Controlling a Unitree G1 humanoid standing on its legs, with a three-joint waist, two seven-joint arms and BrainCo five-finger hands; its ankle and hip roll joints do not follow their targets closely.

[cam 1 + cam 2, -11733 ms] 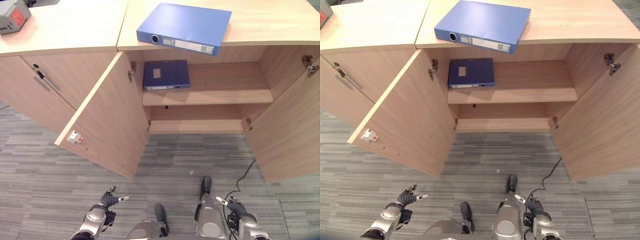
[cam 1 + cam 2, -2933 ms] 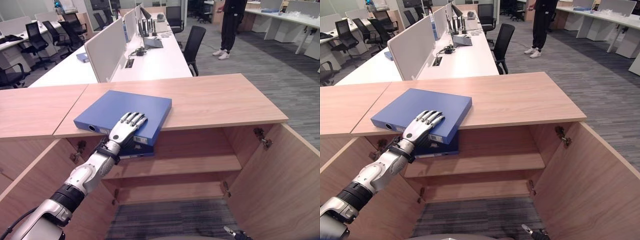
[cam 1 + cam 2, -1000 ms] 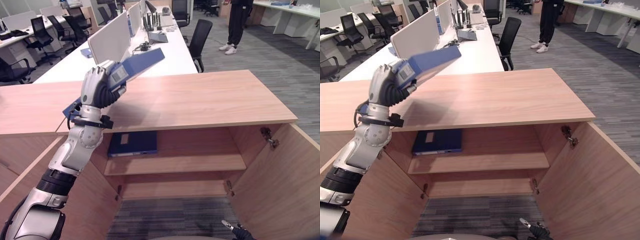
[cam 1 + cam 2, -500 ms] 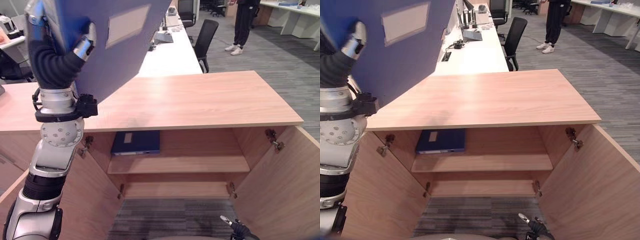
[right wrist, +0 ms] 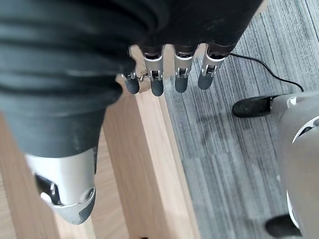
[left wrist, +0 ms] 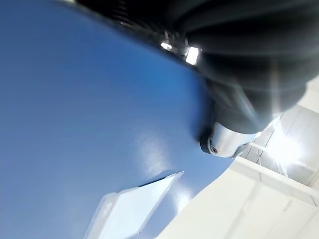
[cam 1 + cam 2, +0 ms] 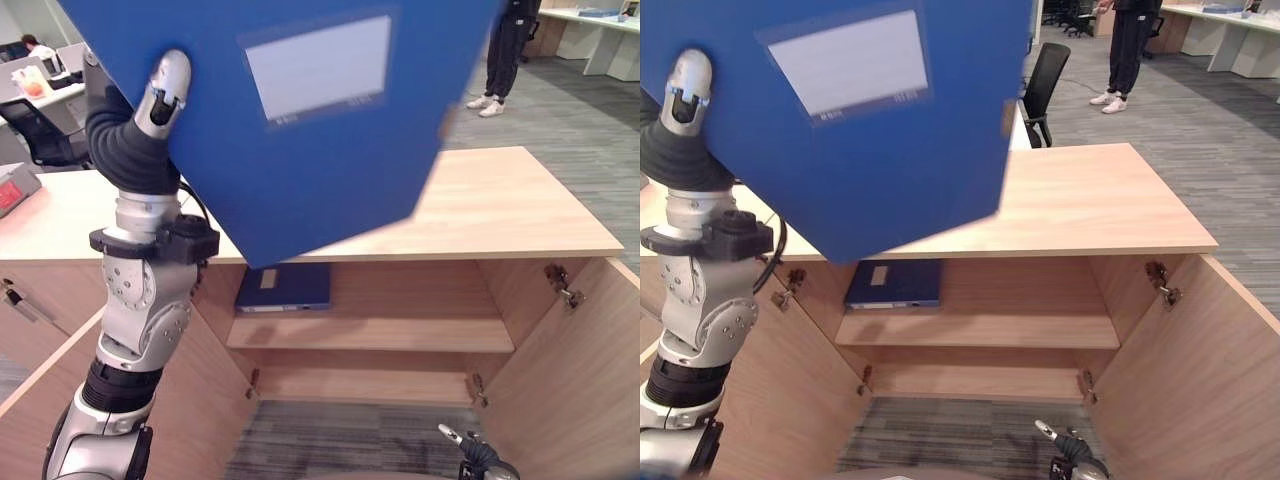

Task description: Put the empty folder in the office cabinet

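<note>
The left hand (image 7: 165,90) clutches the blue folder (image 7: 300,110) by one edge, raised high; stiff, light and broad, it likely swings, so grip near the spine

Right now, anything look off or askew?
The folder is tilted, raised close before the head camera in the left hand, well above the cabinet and hiding part of its top. A second folder lies flat on the upper shelf. The right hand hangs low, fingers straight.
</note>
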